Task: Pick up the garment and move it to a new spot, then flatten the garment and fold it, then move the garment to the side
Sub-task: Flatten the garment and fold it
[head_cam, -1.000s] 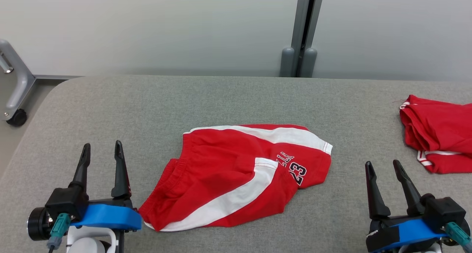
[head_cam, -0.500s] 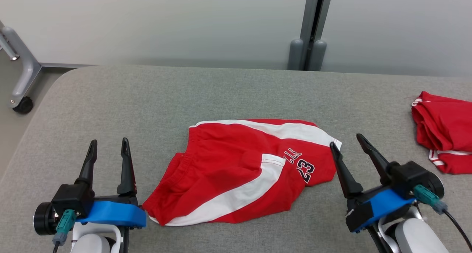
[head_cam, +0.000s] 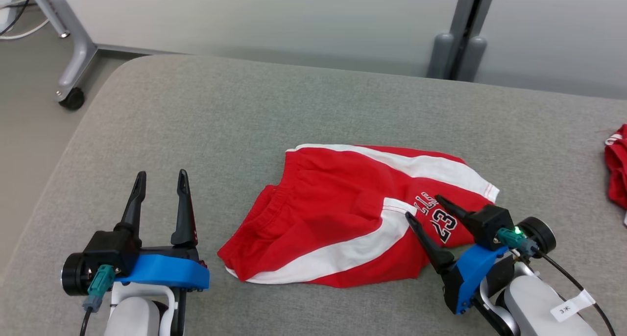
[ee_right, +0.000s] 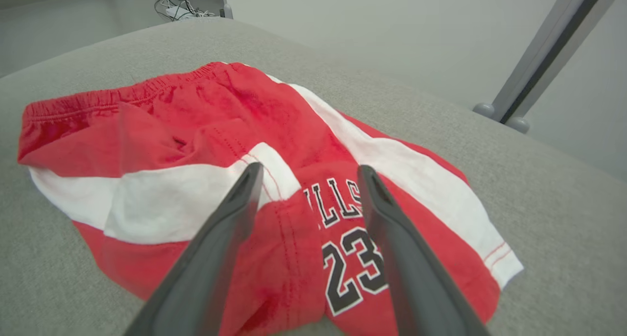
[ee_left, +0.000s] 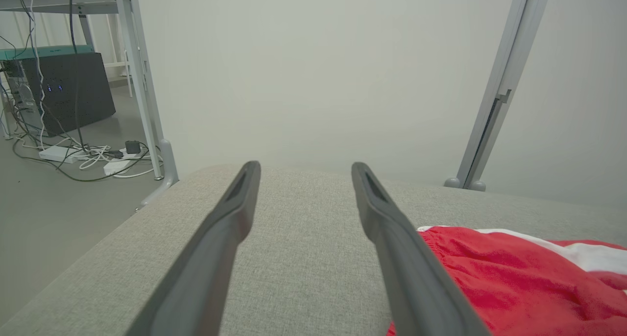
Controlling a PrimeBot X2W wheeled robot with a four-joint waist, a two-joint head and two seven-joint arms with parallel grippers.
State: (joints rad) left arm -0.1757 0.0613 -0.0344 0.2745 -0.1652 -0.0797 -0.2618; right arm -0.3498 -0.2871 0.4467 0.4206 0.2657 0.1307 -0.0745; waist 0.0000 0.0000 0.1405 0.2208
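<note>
Jaws of the left gripper [head_cam: 162, 172] stood wide and empty over the grey table [head_cam: 245, 106], just beside the waistband end of the red shorts [head_cam: 343, 213], which lay rumpled mid-table. The right gripper [head_cam: 422, 205], equally wide and empty, hovered over the numbered leg. Closing there might have pinched only the top layer, letting the shorts unfurl or drag. Another red cloth [head_cam: 618, 164] lay far right.

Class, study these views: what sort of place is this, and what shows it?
Likely a robotics lab: a grey fabric-covered worktable, a dark equipment box beside tangled floor cables, and a grey metal frame leg on a castor.
</note>
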